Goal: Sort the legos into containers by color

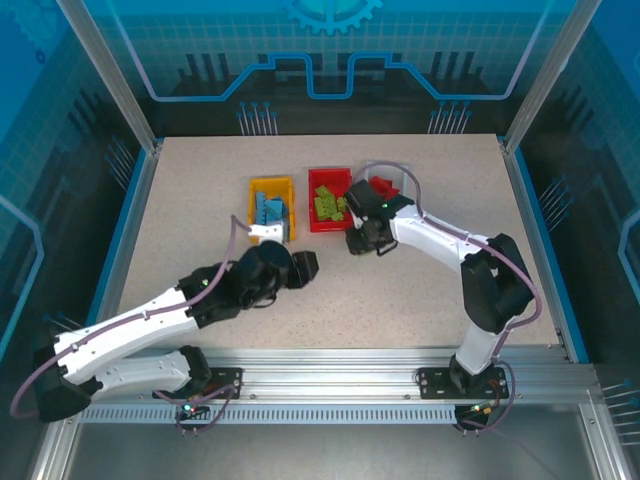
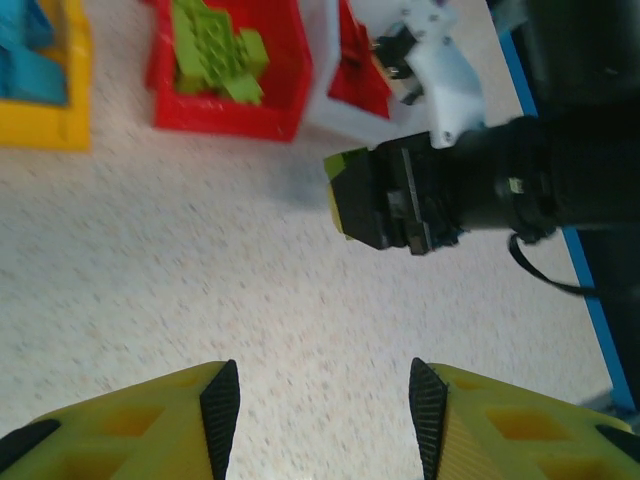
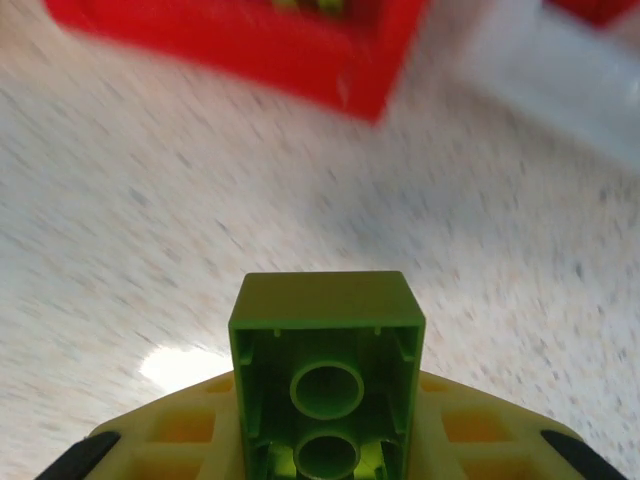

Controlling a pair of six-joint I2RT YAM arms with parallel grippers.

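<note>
I had the right claw [image 1: 355, 242] clamped on a lime green brick [image 3: 325, 345], held over the counter [image 1: 190, 210] just in front of the red bin [image 2: 220, 113] where the other green bricks [image 2: 215, 50] sat. My left claw [image 2: 322, 400] was about half open with nothing in it, close by over bare counter. Blue bricks [image 2: 30, 60] were in the yellow bin [image 2: 40, 125], red ones [image 2: 358, 75] in the white bin [image 2: 322, 85].
</note>
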